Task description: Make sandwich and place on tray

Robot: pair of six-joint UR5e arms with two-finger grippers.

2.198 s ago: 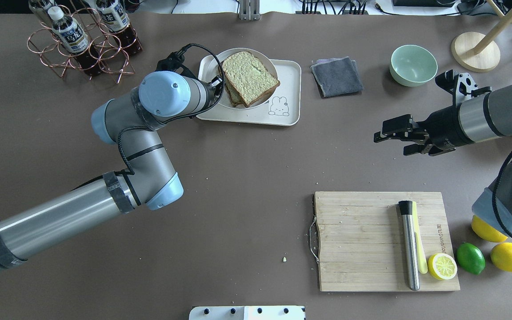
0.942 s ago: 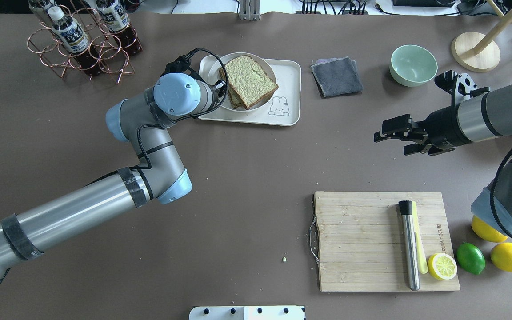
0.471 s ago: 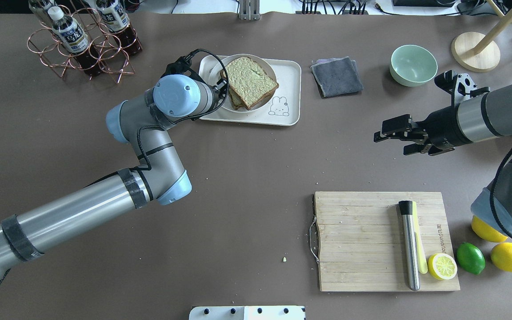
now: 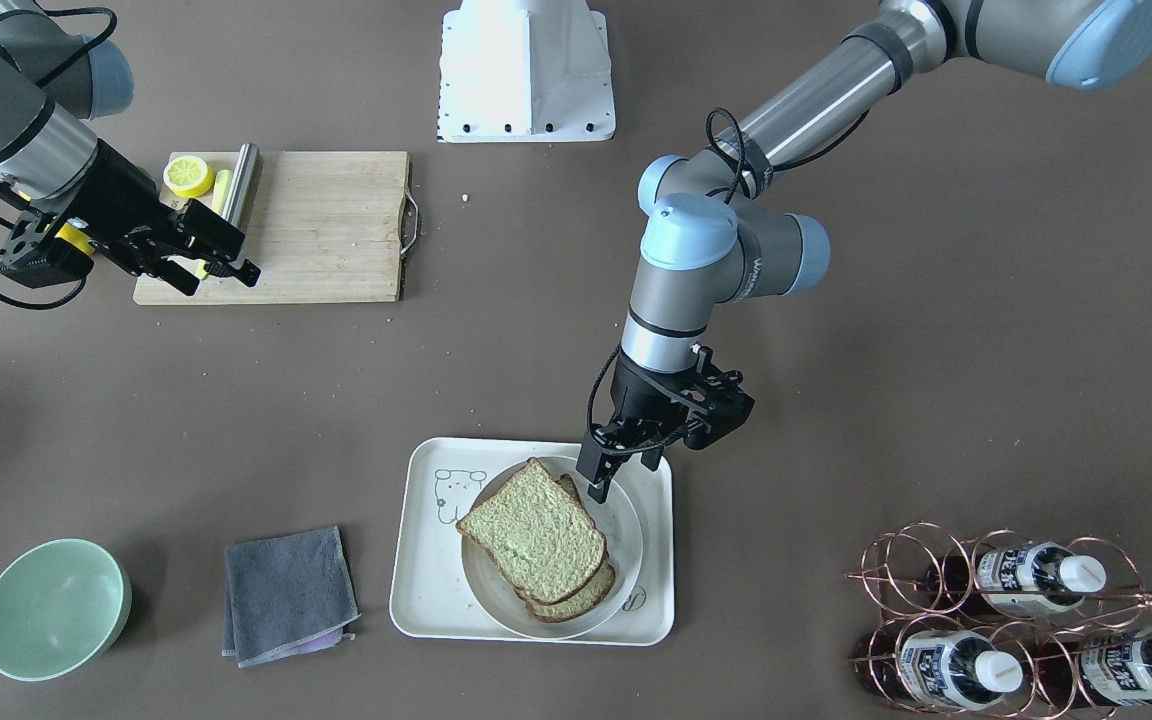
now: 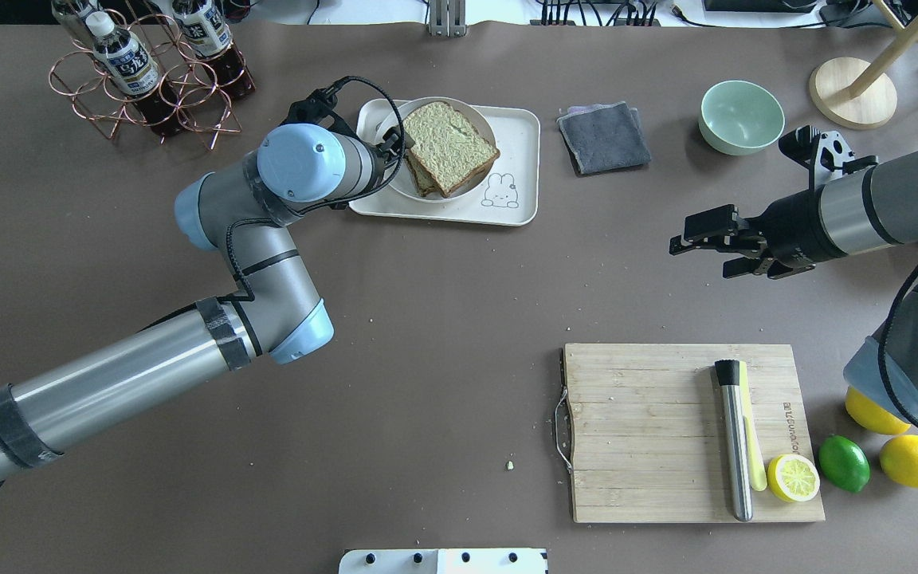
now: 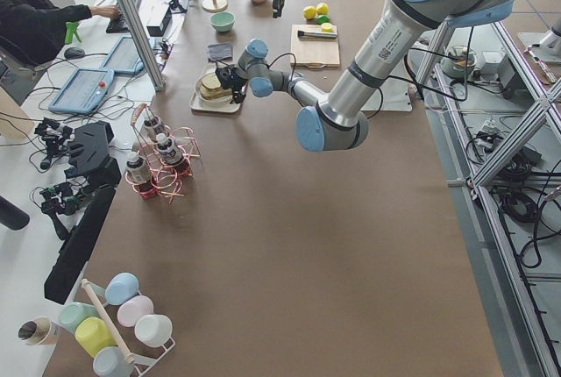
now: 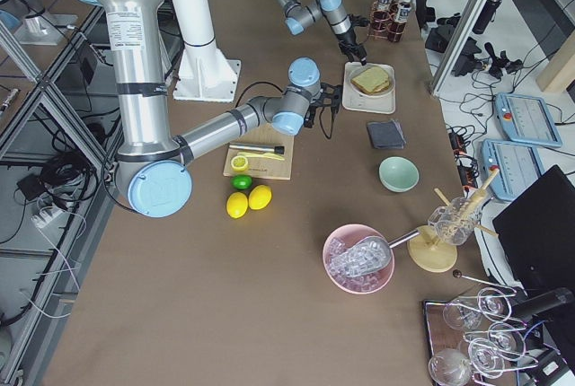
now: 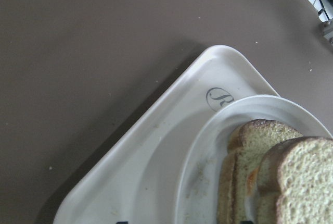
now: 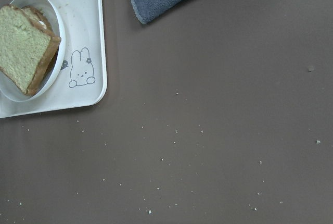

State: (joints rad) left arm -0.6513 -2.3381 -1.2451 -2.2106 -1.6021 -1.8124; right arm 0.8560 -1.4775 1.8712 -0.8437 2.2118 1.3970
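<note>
- the sandwich (image 4: 533,540) lies on the plate (image 4: 628,545) inside the tray (image 4: 426,600); placing looks done.
- the left gripper (image 4: 622,474) hangs over the tray's edge, jaws apart and empty; next, lift clear.
- the right gripper (image 5: 700,259) is far from the tray, jaws apart.

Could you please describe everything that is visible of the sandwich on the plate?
The sandwich is two slices of speckled tan bread with dark brown crust, stacked flat, the top slice shifted so the lower one's edge shows. What is between them is hardly visible. It lies in a round white plate, which stands on the cream tray. The open left gripper is close to its corner; contact cannot be judged.
</note>
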